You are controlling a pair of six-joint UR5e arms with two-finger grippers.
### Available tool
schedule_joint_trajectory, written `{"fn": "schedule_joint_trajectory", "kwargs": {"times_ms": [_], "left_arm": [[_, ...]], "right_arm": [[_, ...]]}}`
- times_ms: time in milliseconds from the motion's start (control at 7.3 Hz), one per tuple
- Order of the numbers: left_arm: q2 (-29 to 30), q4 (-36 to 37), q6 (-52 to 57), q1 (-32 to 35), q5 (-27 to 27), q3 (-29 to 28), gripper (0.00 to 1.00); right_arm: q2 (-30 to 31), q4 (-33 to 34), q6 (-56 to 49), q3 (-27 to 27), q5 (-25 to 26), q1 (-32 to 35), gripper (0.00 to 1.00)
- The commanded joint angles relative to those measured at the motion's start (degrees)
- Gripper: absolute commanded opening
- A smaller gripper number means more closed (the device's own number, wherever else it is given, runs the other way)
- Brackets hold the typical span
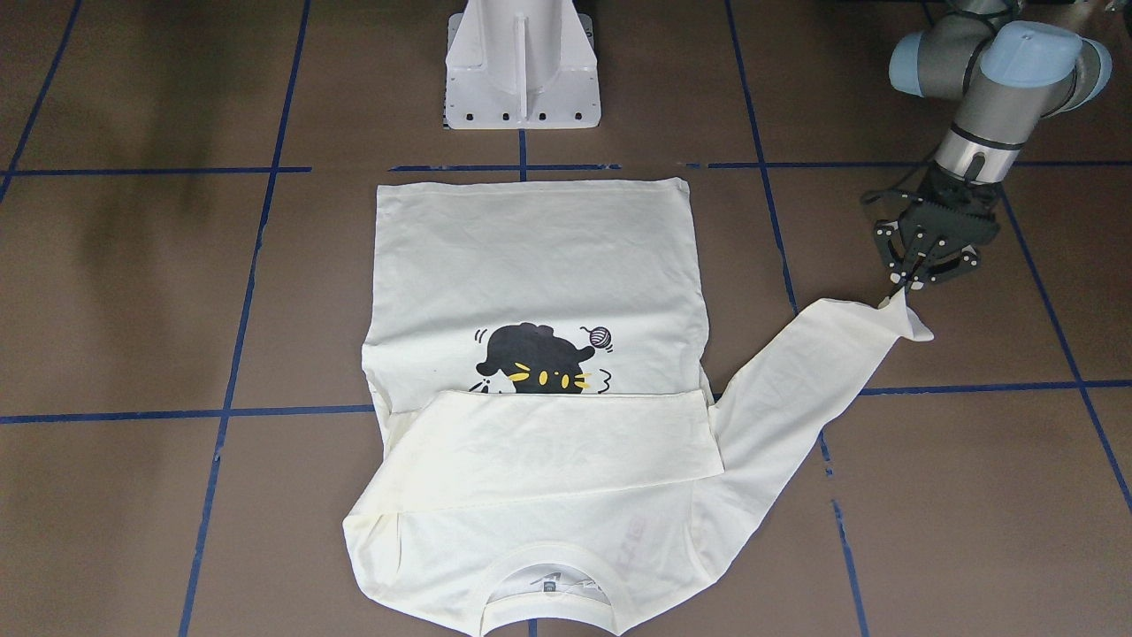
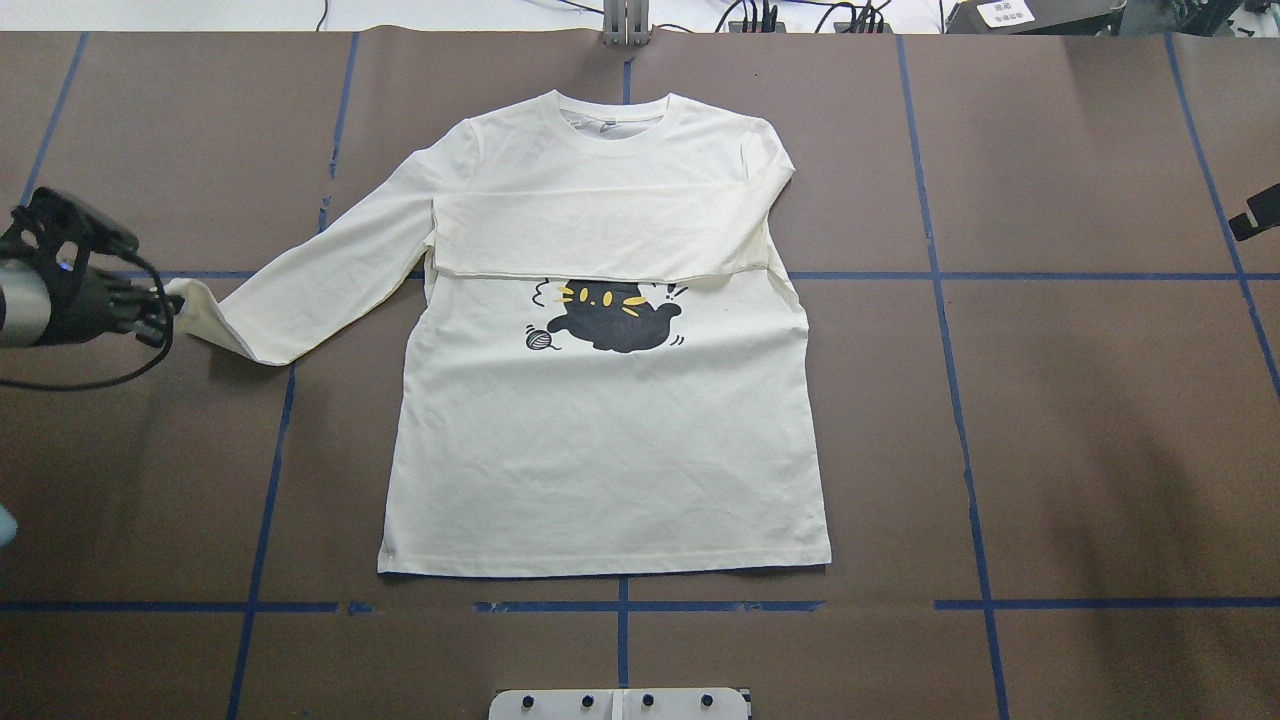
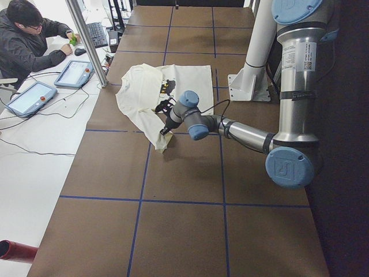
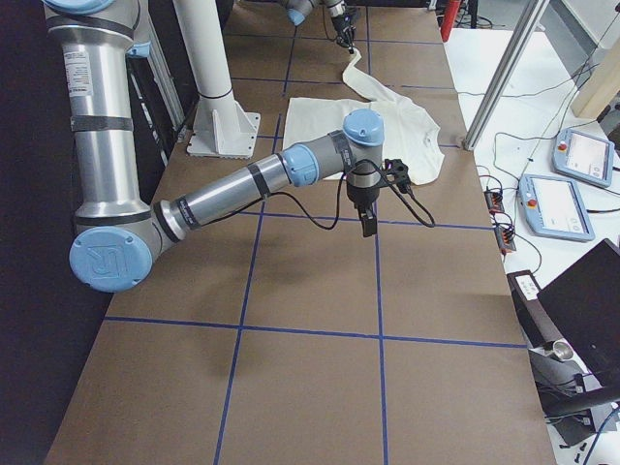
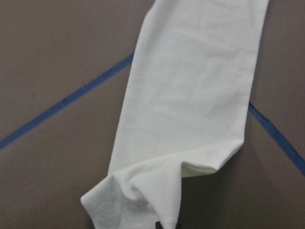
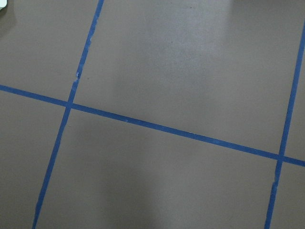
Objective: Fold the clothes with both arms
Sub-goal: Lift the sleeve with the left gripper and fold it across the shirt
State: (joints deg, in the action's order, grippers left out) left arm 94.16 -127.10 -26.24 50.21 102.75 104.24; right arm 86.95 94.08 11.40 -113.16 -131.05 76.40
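The T-shirt (image 2: pixel 600 450) lies flat, print up, in the middle of the tabletop (image 2: pixel 1050 400); its collar (image 2: pixel 615 125) points to the far edge, its hem to the edge where the robot stands; one sleeve is folded across the chest as a band (image 2: pixel 600 235) just above the black cat (image 2: pixel 615 318).

The other sleeve (image 2: pixel 330 290) is what matters; it runs slantwise from the shoulder out toward the tabletop's left edge, drifting back toward the robot's edge as it goes; its cuff is the part of the garment nearest that left edge.

The left gripper (image 1: pixel 904 287) has its fingertips pinched together on that cuff; the cloth bunches at the pinch and looks raised a little off the surface, with a shadow under it; the rest of the sleeve lies on the table.

So from the gripper the garment's body lies toward the middle of the tabletop, and the sleeve's long axis points almost straight at the shoulder; I'd judge the fold calls for carrying the cuff back along that line and across the chest, onto the band lying there.

The right gripper (image 4: pixel 368 225) hangs over bare brown surface near the tabletop's right edge, well apart from the cloth; its fingers are wide apart; the left arm is plainly the nearer one.
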Motion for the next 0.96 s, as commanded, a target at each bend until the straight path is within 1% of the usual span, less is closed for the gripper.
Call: {"fn": "schedule_joint_trajectory", "kwargs": {"times_ms": [0, 137, 274, 411, 548, 685, 822], "left_arm": [[16.9, 17.8, -0.6, 3.1, -0.3, -0.7, 0.0], [24.1, 25.2, -3.7, 3.3, -3.3, -1.3, 0.0], [33.6, 31.8, -11.2, 3.0, -4.1, -5.8, 0.0], [42.6, 34.9, -15.9, 2.4, -5.3, -11.7, 0.0], [51.6, 35.6, -22.1, -1.4, -9.7, -20.2, 0.0], [58.3, 35.3, -26.0, -6.3, -16.5, -28.1, 0.0], [58.8, 34.3, -26.7, -11.7, -22.1, -28.9, 0.0]], "right_arm": [[0.2, 0.0, 0.0, 0.0, 0.0, 0.2, 1.0], [0.2, 0.0, 0.0, -0.1, 0.0, 0.4, 1.0], [0.2, 0.0, 0.0, 0.0, 0.0, 0.5, 1.0], [0.2, 0.0, 0.0, 0.0, 0.0, 0.6, 1.0], [0.2, 0.0, 0.0, 0.0, 0.0, 0.7, 1.0], [0.2, 0.0, 0.0, 0.0, 0.0, 0.8, 1.0], [0.2, 0.0, 0.0, 0.0, 0.1, 0.8, 1.0]]}}
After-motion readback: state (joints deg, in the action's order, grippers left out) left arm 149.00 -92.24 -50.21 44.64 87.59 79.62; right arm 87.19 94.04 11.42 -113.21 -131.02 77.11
